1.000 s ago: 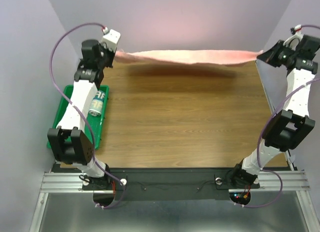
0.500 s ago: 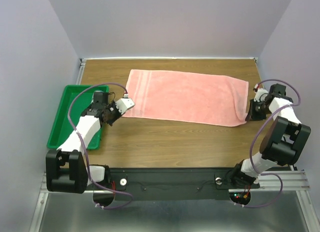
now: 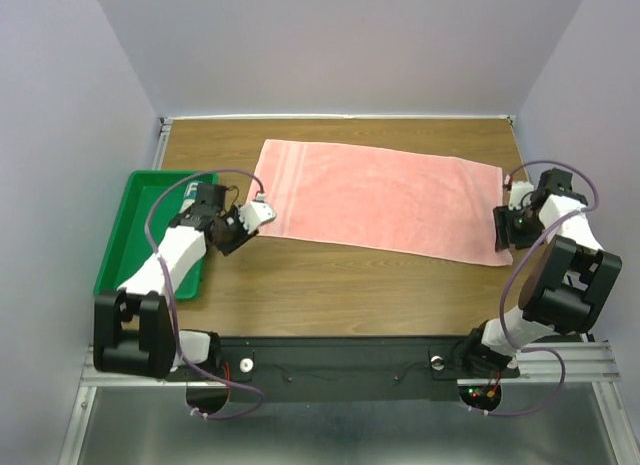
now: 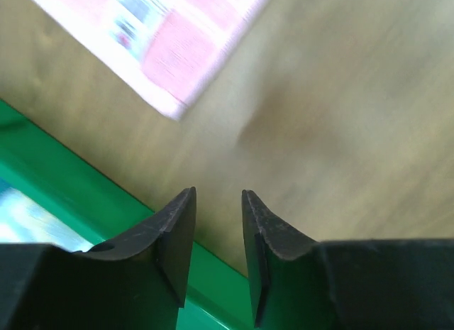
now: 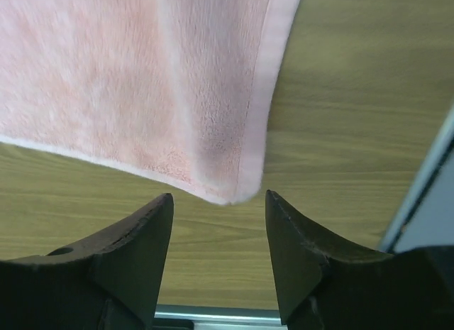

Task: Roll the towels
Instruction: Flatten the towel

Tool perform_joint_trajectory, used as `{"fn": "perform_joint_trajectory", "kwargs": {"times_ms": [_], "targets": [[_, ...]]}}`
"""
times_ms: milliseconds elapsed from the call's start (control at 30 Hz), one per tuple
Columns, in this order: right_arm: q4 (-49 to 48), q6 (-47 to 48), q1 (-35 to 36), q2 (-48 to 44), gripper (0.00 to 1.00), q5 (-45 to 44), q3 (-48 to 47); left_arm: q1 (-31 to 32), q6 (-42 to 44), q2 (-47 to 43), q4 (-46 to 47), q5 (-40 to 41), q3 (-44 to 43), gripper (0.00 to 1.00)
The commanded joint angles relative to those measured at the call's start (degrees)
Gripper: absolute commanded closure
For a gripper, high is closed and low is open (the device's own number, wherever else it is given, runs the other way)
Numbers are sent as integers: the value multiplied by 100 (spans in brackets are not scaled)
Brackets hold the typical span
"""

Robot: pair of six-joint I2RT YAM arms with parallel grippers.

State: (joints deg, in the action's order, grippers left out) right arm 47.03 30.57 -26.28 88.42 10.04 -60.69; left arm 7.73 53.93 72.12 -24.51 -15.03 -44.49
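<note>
Whereas a second ago the pink towel [image 3: 380, 200] hung stretched in the air along the far edge, it now lies flat on the wood surface [image 3: 350, 285], long side running left to right, right end a bit nearer than the left. Half a second ago it was already down, but its near right corner was bunched. That corner is now spread out flat and reaches further toward the near edge.

Left hand [image 4: 218, 195]: fingers a little apart, narrow gap, nothing between them. It was shut on the towel's left end before and has let go. It hovers over bare wood just short of the towel's near left corner, which is blurred in the wrist view. It has shifted only slightly since half a second ago.

Right hand [image 5: 218, 199]: fingers spread wider, nothing pinched. The towel's near right corner lies just ahead of the gap, not between the fingers. This hand was also closed earlier and has released.

Green tray [image 3: 125, 240] sits at the left edge, same place as before. White printed can [image 3: 190, 192] is inside it, mostly hidden behind the left arm, apparently unmoved.
</note>
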Motion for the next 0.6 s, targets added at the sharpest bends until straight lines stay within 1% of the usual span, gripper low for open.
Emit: {"fn": "perform_joint_trajectory", "kwargs": {"times_ms": [0,33,67,133,167,233,267,333,433,533,567], "targets": [[43,-191,-52,-45,40,102,-979,106,-866,714,447,43,-893,55],[52,-226,-52,-10,40,181,-1119,132,-945,864,491,70,-1025,55],[70,-261,-52,43,43,408,-1338,194,-1024,1170,596,96,-1148,55],[105,-323,-26,271,47,760,-1533,255,-1253,1470,693,157,-1465,56],[122,-367,-17,385,53,858,-1612,343,-1323,1820,728,219,-1562,61],[193,-472,70,622,58,981,-1841,405,-1446,2121,772,290,-1843,66],[228,-473,105,832,63,1130,-1876,475,-1490,2357,842,307,-1957,70],[246,-534,263,1010,67,1219,-1868,545,-1570,2561,922,447,-2046,73],[237,-526,526,1212,68,1272,-1693,642,-1614,2956,870,667,-2169,80],[185,-376,642,1458,68,1141,-1517,660,-1526,2957,799,860,-1977,84],[158,-289,642,1606,69,1097,-1482,660,-1430,2888,755,931,-1784,86]]}}
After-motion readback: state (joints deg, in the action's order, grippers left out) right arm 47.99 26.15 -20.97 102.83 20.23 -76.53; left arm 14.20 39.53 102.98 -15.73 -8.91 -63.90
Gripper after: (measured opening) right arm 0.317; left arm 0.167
